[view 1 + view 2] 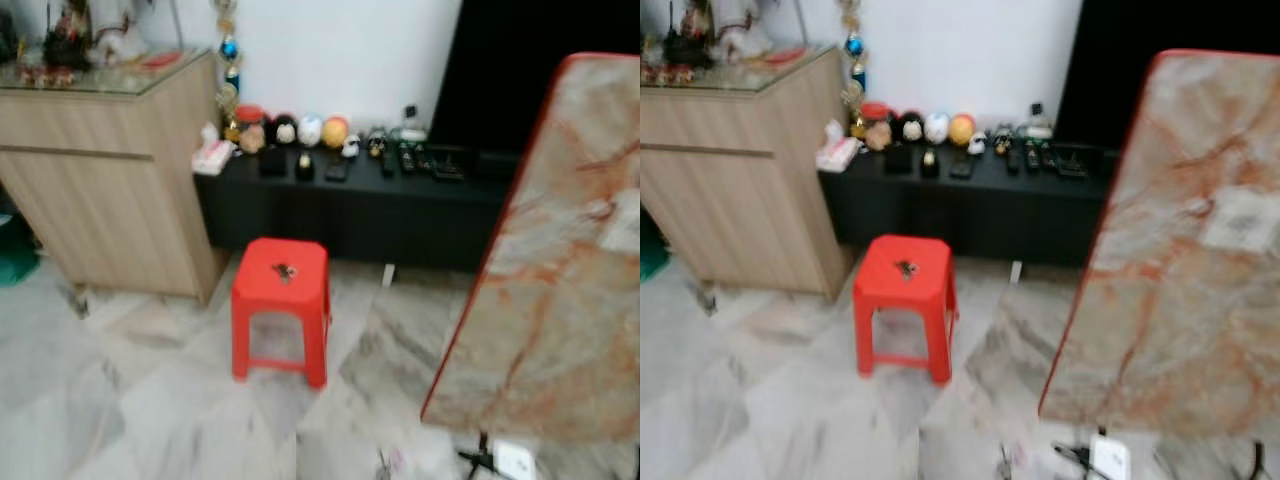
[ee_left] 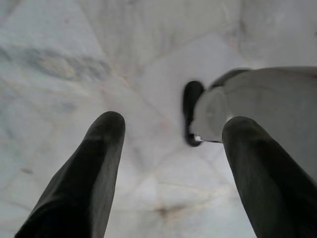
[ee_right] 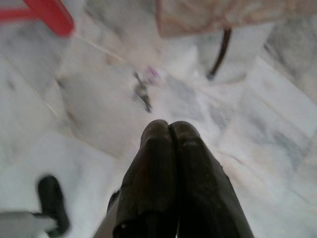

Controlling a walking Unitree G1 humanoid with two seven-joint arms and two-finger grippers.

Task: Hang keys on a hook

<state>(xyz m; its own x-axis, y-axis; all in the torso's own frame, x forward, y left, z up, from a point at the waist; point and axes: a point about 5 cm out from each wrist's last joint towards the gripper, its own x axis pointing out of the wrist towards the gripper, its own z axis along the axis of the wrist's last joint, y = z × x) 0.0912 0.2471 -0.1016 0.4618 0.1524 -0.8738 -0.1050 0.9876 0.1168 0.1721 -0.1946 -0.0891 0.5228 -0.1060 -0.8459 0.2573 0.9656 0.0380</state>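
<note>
Nearest, at 4 o'clock: tilted marble slab [image 1: 555, 270]. Centre: red stool [image 1: 281, 305] carrying keys [image 1: 284, 270]. Left gripper [image 2: 171, 148] spread wide; right gripper [image 3: 169, 130] closed, empty.

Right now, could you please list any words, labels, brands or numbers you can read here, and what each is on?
No text can be read.
White label on the leaning marble-patterned board: print too blurred.
Items on the black bench: too small and blurred.
</note>
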